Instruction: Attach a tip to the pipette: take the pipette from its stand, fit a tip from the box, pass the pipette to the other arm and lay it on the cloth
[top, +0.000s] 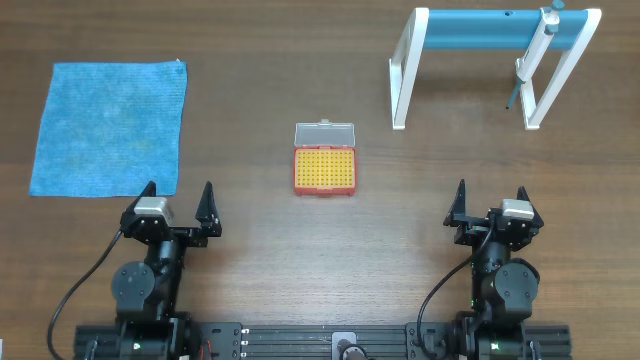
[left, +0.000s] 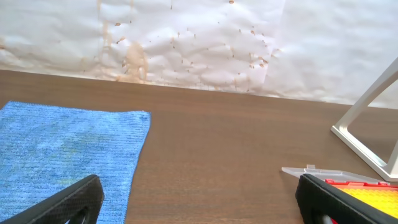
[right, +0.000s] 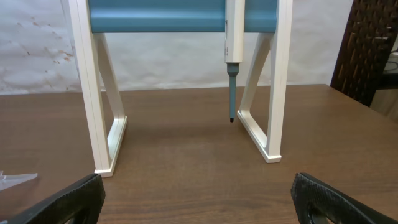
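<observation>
Broadly, the brown wooden table (top: 250, 60) carries everything, with the tip box (top: 324, 165) near its middle. Beyond the tip box and off to the robot's right stands the stand (top: 480, 30), a blue bar on two white end frames. Well to the left of the tip box, and slightly farther from the arms, the blue cloth (top: 110, 130) lies flat.

Nearer the arm bases than the tip box and to its left, the left gripper (top: 178, 190) has its fingers spread wide with nothing between them. On the other side of the tip box, equally near the bases, the right gripper (top: 491, 190) is likewise spread wide and holds nothing.

The tip box itself is orange, with rows of yellow tips and its clear lid folded back on the far side. The pipette (top: 530, 55) hangs from the stand's right end, the end farthest from the tip box, its dark shaft pointing down just above the table.
</observation>
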